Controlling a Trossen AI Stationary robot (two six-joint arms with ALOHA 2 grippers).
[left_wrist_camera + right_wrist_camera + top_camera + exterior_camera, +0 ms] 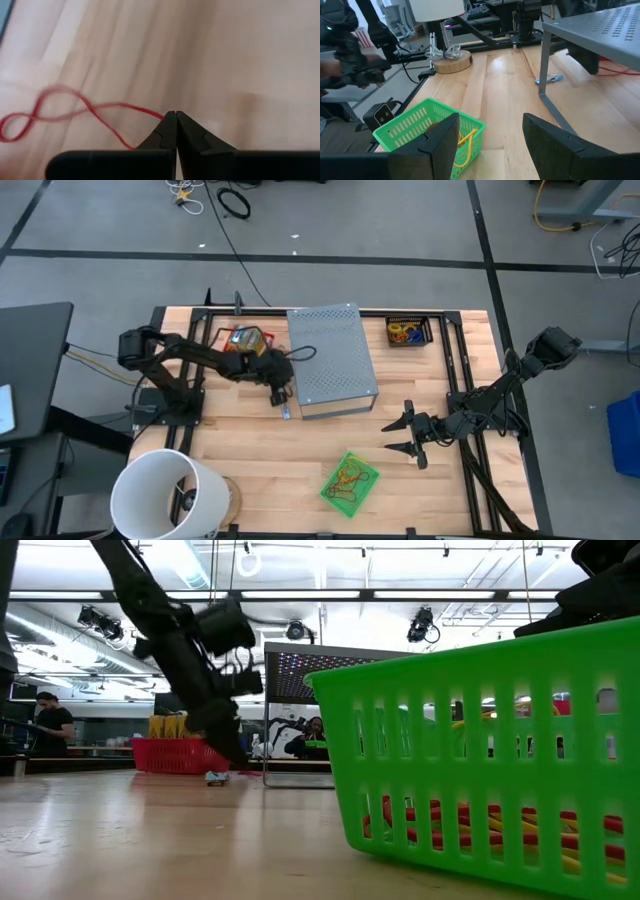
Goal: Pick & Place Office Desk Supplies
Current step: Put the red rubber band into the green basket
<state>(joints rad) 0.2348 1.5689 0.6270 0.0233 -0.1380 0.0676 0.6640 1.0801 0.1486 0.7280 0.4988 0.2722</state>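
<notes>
Left fingers (175,122) pinched fully together on a red rubber band (60,112), low over the counter (260,460) beside the grey perforated box (330,355).

The band's loop trails flat across the wood and only one thin strand meets the tips, so whether it is truly caught between them or merely lies against them cannot be told. The likely failure is a lift that leaves the band behind, because so slim a strand can slide out of closed tips or snag on the wood. The right gripper (408,435) waits with its fingers spread wide and holding nothing, up beside the green basket (350,480), where orange and yellow bands already lie; a poorly held band could also drop short on the way across.
</notes>
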